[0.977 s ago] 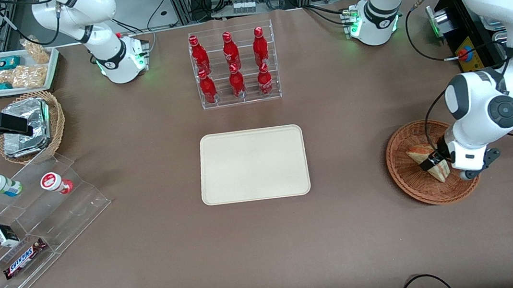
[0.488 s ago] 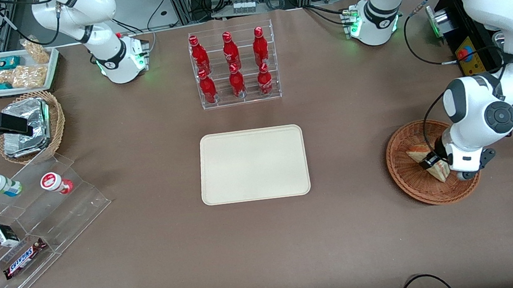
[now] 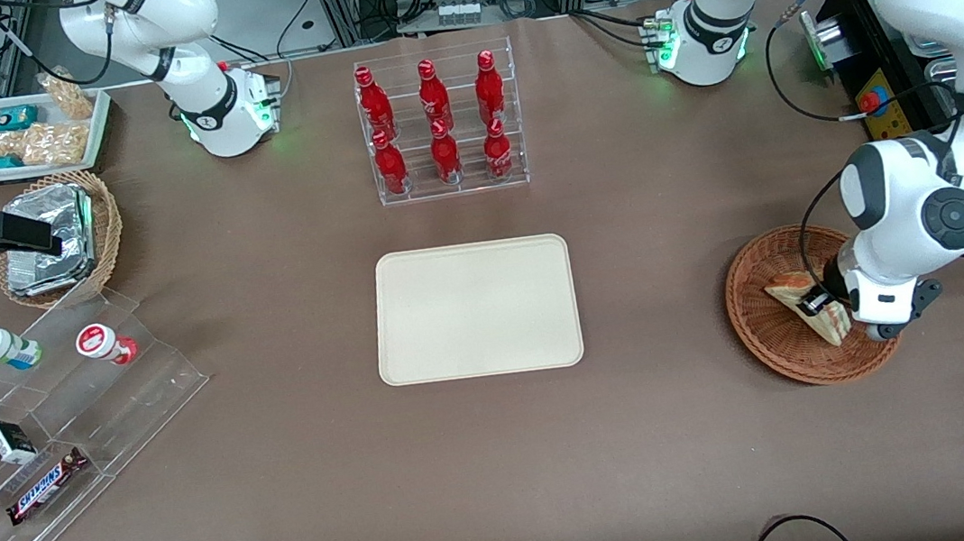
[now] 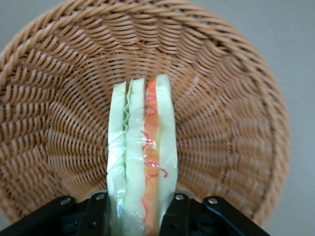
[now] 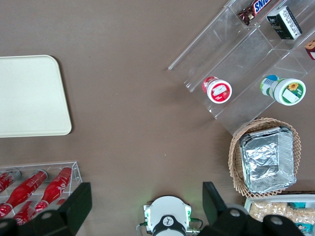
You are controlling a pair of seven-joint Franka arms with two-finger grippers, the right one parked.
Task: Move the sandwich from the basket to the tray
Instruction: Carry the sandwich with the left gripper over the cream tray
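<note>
Reddish-brown wicker made up the basket (image 3: 771, 337) at the right of the front view, toward the working arm's end of the table, with its woven wall also filling the wrist view (image 4: 59, 98). Inside it stood the sandwich (image 3: 814, 312), a wrapped white wedge set on edge, its pale green and red-orange layers (image 4: 142, 162) running along the cut side. The left arm's gripper (image 3: 824, 306) was down in the basket with its black fingers (image 4: 98, 216) pressed against the two bread faces, clamped on the sandwich. Whether the wedge was touching the weave or lifted just off it could not be told from where I stood.

Well apart from the basket, in the middle of the front view, the cream tray (image 3: 476, 309) lay flat on the brown table (image 3: 289, 492) with nothing on it. Above it in the frame stood a clear rack of red bottles (image 3: 438, 126). At the left edge sat a smaller tan basket (image 3: 106, 224) holding foil packets (image 3: 47, 238), with a white tray of snacks (image 3: 35, 131) in the upper left corner and a clear stepped shelf (image 3: 55, 428) of small goods in the lower left.
</note>
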